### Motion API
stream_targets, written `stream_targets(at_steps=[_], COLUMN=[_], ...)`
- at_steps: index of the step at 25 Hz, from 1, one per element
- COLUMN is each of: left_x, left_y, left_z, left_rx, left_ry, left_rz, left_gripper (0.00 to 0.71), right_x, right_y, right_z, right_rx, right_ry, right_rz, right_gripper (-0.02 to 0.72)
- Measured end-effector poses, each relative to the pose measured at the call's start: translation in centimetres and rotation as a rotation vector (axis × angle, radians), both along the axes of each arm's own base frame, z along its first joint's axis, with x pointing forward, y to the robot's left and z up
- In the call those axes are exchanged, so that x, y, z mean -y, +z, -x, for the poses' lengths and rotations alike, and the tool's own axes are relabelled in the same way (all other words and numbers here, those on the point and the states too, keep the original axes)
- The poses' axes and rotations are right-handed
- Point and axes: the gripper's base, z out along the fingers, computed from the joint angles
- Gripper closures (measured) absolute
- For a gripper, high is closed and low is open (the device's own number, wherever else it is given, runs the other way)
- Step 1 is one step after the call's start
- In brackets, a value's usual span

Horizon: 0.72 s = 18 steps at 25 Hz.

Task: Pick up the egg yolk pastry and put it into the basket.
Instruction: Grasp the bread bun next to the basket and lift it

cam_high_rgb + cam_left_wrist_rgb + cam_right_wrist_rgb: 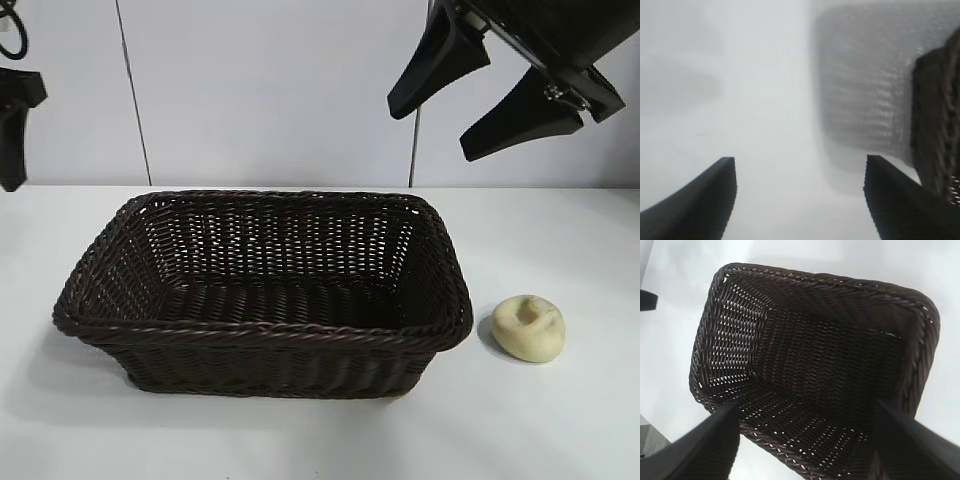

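Note:
The egg yolk pastry [529,327], a pale yellow ball with a creased top, lies on the white table just right of the basket [262,333]. The dark woven basket stands mid-table with nothing in it; the right wrist view looks down into the basket [917,335]. My right gripper [430,128] hangs open high above the basket's far right corner, well above the pastry, with nothing between its fingers. In its own view the right gripper [807,412] spans the basket's rim. My left gripper [800,167] is open over bare table beside the basket's wall [937,125]; its arm [15,120] sits at the far left edge.
The white table [560,430] has free surface in front of and to the right of the basket. A pale wall with a vertical seam [133,90] runs behind.

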Motion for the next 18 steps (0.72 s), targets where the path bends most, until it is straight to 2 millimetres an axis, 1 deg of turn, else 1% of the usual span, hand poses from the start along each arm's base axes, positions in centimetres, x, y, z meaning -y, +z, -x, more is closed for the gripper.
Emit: stream_targets(at_steps=[1, 3, 7, 10, 14, 16, 18], left_x=[-0.8, -1.5, -1.4, -1.3, -1.3, -1.3, -1.3], left_y=[0.0, 0.0, 0.2, 1.4, 4.4, 5.9, 6.7], left_z=[0.0, 0.1, 0.3, 1.1, 3.1, 4.8, 6.7], left_rx=[-0.003, -0.011, -0.023, -0.024, 0.032, 0.068, 0.085], left_ry=[0.022, 0.040, 0.046, 0.047, 0.045, 0.045, 0.044], left_rz=[-0.004, -0.007, 0.010, 0.019, 0.021, 0.022, 0.023], left_gripper=[0.188, 0.188, 0.188, 0.188, 0.192, 0.192, 0.193], right_x=[0.0, 0.0, 0.0, 0.0, 0.0, 0.0, 0.0], right_y=[0.0, 0.0, 0.0, 0.0, 0.0, 0.0, 0.0], right_z=[0.0, 0.0, 0.0, 0.0, 0.0, 0.0, 0.0], right_rx=[0.000, 0.000, 0.000, 0.000, 0.000, 0.000, 0.000], right_ry=[0.000, 0.000, 0.000, 0.000, 0.000, 0.000, -0.001], right_rz=[0.000, 0.000, 0.000, 0.000, 0.000, 0.000, 0.000], right_gripper=[0.164, 0.164, 0.164, 0.164, 0.164, 0.164, 0.164])
